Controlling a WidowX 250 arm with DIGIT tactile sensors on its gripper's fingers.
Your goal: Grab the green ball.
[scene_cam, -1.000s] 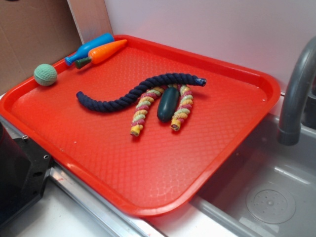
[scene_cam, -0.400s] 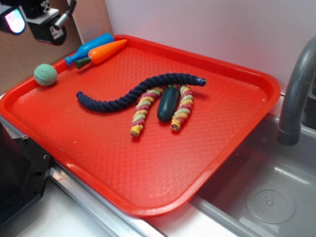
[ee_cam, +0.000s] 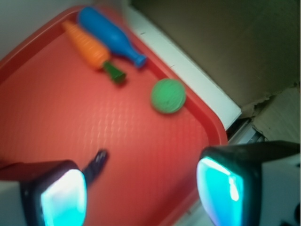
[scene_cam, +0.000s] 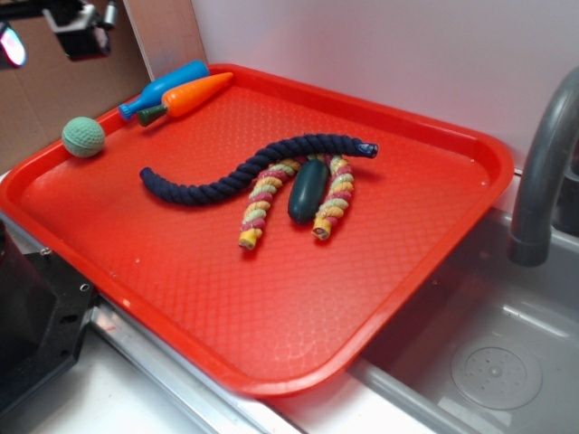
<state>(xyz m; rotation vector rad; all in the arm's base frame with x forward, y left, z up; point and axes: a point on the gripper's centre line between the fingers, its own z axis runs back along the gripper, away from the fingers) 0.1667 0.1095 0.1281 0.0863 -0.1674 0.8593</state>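
Pale wall (scene_cam: 380, 45), grey sink (scene_cam: 470, 334)

No text, label, brand, number or sign can be read on anything in either view; the wrist view is blurred.

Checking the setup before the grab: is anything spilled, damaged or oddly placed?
Nothing spilled or damaged. The green ball sits tight against the red tray rim near the corner, close to the toy carrot, which may crowd the open tool.
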